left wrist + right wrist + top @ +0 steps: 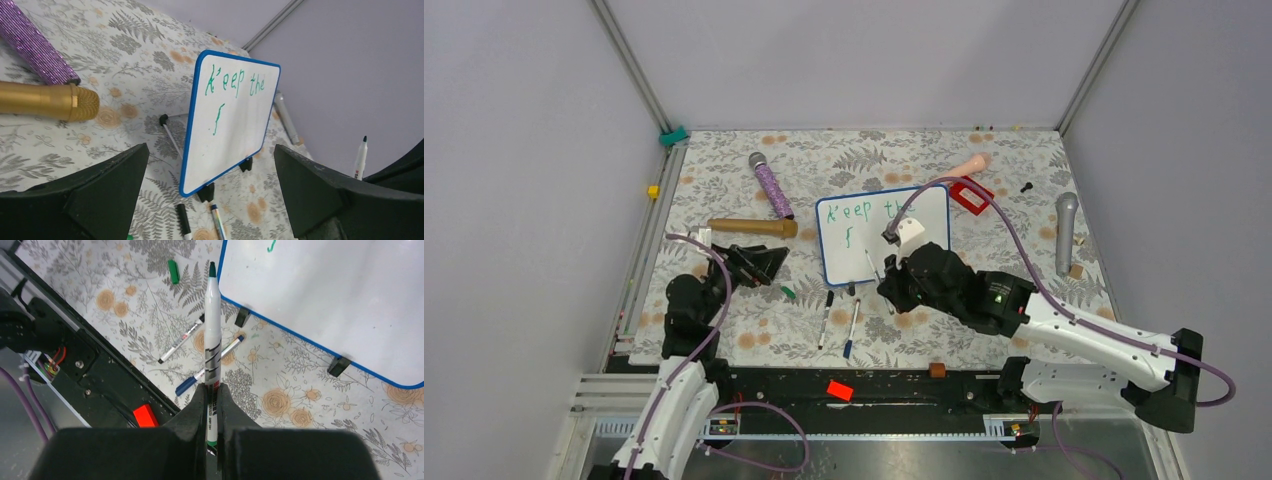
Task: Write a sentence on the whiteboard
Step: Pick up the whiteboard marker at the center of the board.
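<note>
The whiteboard [929,215] [235,135] [325,300] stands on two black feet mid-table, blue-rimmed. The sentence [864,212] [234,82] on it reads "Keep the" in green, with a lone "f" below. My right gripper [890,286] [212,387] is shut on a green marker [212,325], uncapped, its tip up and just off the board's lower left edge, not touching it. That marker [360,159] also shows at the right of the left wrist view. My left gripper [759,265] [210,150] is open and holds nothing, left of the board and facing it.
A gold microphone [752,227] [47,101] and a purple one [771,187] lie left of the board; a grey one [1066,232] lies at right. A black-capped marker [182,342], a blue-capped one [207,372] and a green cap [173,271] lie before the board. A red case [971,194] sits behind.
</note>
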{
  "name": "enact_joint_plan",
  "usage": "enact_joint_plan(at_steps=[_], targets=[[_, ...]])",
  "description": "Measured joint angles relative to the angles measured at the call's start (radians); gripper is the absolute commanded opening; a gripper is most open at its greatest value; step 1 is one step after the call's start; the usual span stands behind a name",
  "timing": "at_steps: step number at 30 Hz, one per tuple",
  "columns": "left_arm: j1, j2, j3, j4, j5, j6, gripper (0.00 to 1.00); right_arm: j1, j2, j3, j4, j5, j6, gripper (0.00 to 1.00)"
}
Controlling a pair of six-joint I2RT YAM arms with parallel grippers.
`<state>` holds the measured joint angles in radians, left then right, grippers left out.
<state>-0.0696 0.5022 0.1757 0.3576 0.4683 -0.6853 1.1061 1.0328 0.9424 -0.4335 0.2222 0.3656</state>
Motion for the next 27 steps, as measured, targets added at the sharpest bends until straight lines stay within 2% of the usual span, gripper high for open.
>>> enact_joint_plan(at_steps=[2, 4, 6, 9, 13, 21, 27], targets=[[0.004, 0.021, -0.025, 0.066, 0.011, -0.069, 0.98, -0.015, 0.008, 0.021, -0.001, -0.01, 0.006, 0.0], [0.006, 0.059, -0.039, 0.134, 0.039, -0.134, 0.91, -0.036, 0.029, 0.052, -0.004, -0.045, 0.014, 0.0], [0.0, 0.106, -0.037, 0.218, 0.08, -0.206, 0.88, -0.055, 0.066, 0.092, -0.008, -0.09, 0.024, 0.0], [-0.05, 0.126, -0.025, 0.288, 0.122, -0.282, 0.8, -0.069, 0.126, 0.156, -0.023, -0.158, 0.034, 0.0], [-0.153, 0.125, 0.014, 0.347, 0.147, -0.362, 0.76, -0.079, 0.194, 0.235, -0.033, -0.248, 0.046, 0.0], [-0.243, 0.091, 0.034, 0.368, 0.149, -0.421, 0.72, -0.086, 0.29, 0.338, -0.033, -0.367, 0.071, 0.0], [-0.259, 0.158, 0.054, 0.401, 0.154, -0.449, 0.63, -0.086, 0.34, 0.373, -0.027, -0.438, 0.084, 0.0]])
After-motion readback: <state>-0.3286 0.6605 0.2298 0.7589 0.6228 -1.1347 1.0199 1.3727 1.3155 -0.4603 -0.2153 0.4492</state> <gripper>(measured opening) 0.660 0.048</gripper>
